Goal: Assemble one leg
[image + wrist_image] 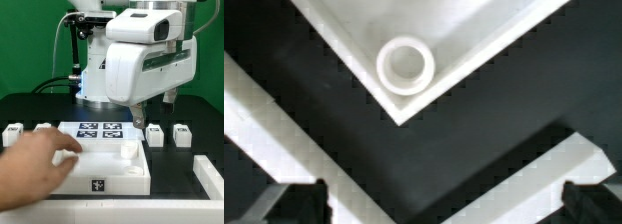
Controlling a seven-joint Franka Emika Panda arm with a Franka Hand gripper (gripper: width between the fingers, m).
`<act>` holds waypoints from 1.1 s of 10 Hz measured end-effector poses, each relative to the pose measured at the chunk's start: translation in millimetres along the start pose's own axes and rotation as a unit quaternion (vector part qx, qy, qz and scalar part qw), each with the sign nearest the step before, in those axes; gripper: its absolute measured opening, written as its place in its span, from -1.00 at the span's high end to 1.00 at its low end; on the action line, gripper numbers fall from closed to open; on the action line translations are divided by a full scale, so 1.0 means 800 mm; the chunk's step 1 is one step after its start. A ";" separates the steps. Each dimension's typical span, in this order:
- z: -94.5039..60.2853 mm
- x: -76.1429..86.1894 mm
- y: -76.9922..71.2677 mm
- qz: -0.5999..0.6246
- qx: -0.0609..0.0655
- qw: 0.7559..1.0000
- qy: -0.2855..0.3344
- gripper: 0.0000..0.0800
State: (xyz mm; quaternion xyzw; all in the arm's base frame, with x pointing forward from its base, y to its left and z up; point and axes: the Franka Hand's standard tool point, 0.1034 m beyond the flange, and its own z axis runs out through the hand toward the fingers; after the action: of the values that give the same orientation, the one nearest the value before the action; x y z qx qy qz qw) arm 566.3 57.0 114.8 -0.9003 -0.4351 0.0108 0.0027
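The big white panel (pixel 115 172) lies on the black table, and a person's hand (pixel 35 160) rests on its side at the exterior view's left. Small white legs stand in a row behind it: two on the left (pixel 12 130) (pixel 43 128) and two on the right (pixel 155 133) (pixel 181 133). My gripper (pixel 152 105) hangs open and empty above the area by the panel's near right corner. In the wrist view the gripper (pixel 438 208) is open, with dark fingertips (pixel 287 205) at both lower corners. That view shows a panel corner with a round socket (pixel 406 62).
The marker board (pixel 100 129) lies behind the panel. Another white part (pixel 210 176) sits at the exterior view's right edge. A small white piece (pixel 128 150) stands on the panel's far side. White bands (pixel 278 140) cross the wrist view over the dark table.
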 end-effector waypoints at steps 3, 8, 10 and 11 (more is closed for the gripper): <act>0.001 0.000 0.000 0.000 0.000 1.000 0.000 -0.62; 0.001 0.000 0.000 0.000 0.001 1.000 0.000 -0.63; 0.001 0.000 0.000 0.000 0.001 1.000 0.000 -0.62; 0.001 0.000 0.000 0.000 0.001 1.000 0.000 -0.62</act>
State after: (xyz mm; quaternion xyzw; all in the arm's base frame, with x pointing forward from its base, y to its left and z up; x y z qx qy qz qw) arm 565.9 57.0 113.8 -0.9002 -0.4353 0.0116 0.0032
